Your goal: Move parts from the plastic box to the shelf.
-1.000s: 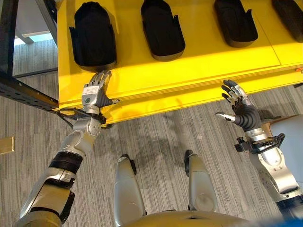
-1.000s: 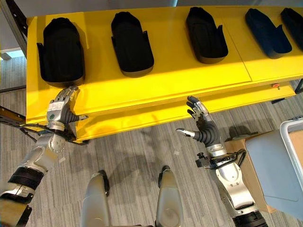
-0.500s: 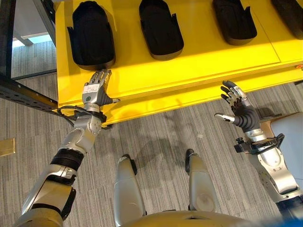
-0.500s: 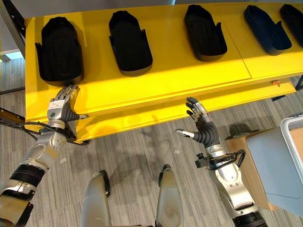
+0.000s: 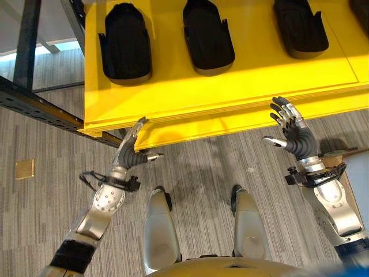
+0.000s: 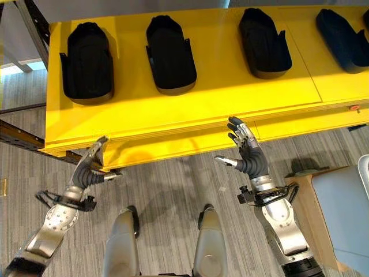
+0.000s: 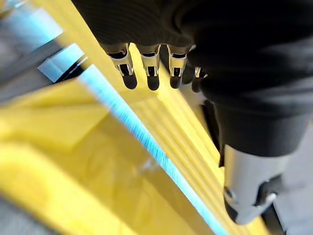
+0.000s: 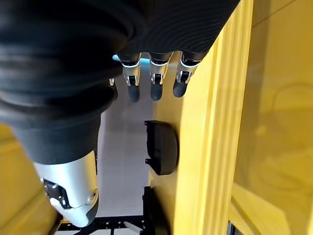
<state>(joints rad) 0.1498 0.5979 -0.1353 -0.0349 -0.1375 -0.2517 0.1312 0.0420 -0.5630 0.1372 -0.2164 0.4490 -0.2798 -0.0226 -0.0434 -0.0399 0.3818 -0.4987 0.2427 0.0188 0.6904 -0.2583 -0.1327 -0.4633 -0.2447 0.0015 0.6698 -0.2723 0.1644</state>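
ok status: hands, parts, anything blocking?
Left hand open, empty, at the yellow shelf front edge. Right hand open, empty, by the same edge. Black parts lined up on the shelf. Nothing blocking.

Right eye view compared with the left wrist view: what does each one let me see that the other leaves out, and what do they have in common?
The right eye view adds the row of black parts lying on top of the yellow shelf, the right hand open below the shelf's front edge, and the plastic box at the far right. The left wrist view adds a close look along the left hand: its fingers are straight and point at the shelf's ridged edge. Both share that open left hand and the yellow shelf.
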